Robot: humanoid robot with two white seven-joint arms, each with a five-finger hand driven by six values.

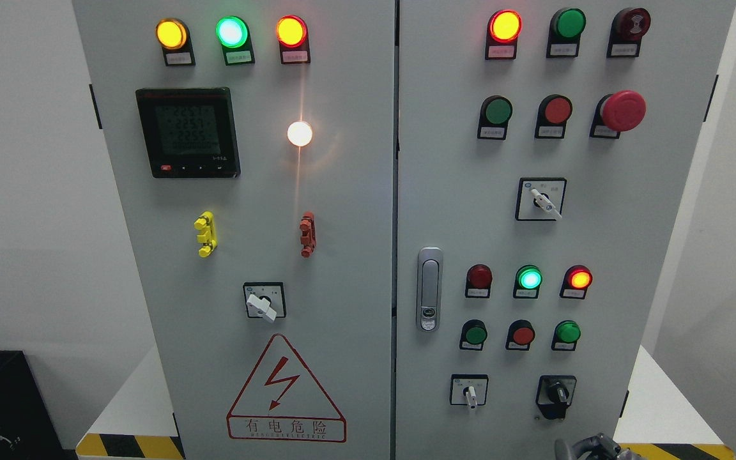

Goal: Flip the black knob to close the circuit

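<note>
**Q.** Where does the black knob (557, 394) sit?

**A.** Lower right of the frame, on the right-hand door of the grey cabinet (355, 211), bottom row. To its left in the same row is a white-handled selector (470, 391); above it runs a row of 3 push buttons ending in a green one (567, 333). The knob's lever appears tilted toward the upper left, though its dark body against the dark plate makes the exact angle hard to read.

**Q.** How is it likely to handle?

**A.** Judged as a rigid moulded rotary switch, fixed to the panel: it carries no weight to lift, only a turning resistance, probably with a spring detent that snaps between positions. The surface looks smooth plastic, so a loose pinch could slip. Not fragile, but it should be twisted about its own axis, not levered sideways.

**Q.** Where to take hold?

**A.** Across the 2 flat flanks of the raised lever, thumb opposing 1 or 2 fingers, close to the hub.

**Q.** State of the hands?

**A.** Only 1 is visible: the right hand (588, 447), at the bottom edge just below the knob and apart from it. Its fingers (571, 448) look partly curled and hold nothing, but most of the hand is cut off. The left hand is out of view.
</note>
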